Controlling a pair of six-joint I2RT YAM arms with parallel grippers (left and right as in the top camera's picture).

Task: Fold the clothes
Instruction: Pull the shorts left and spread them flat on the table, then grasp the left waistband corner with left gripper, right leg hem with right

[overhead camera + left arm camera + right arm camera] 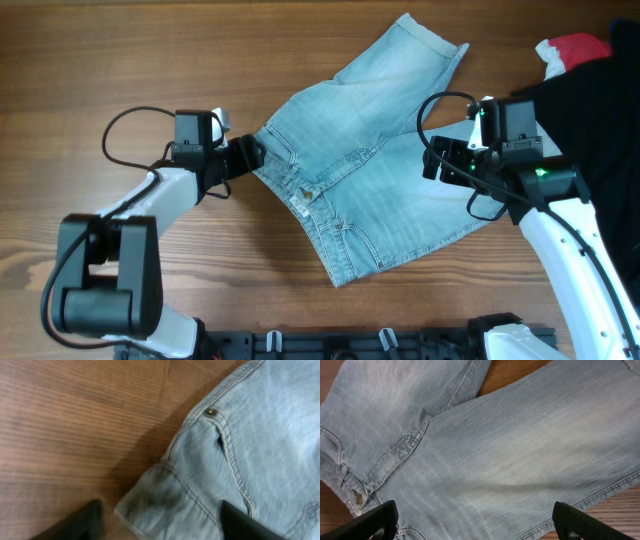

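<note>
The wooden table (pixel 100 60) carries the denim shorts (pixel 370 170), spread flat at its middle with the waistband to the left and the legs fanning toward the upper right. A black garment (pixel 600 110) is heaped at the right edge. The left arm (pixel 150 200) reaches in low from the lower left, and the left gripper (pixel 250 155) is spread wide astride the waistband corner. The right arm (pixel 570 240) bends leftward, with the right gripper (pixel 437 160) released over the nearer leg.
</note>
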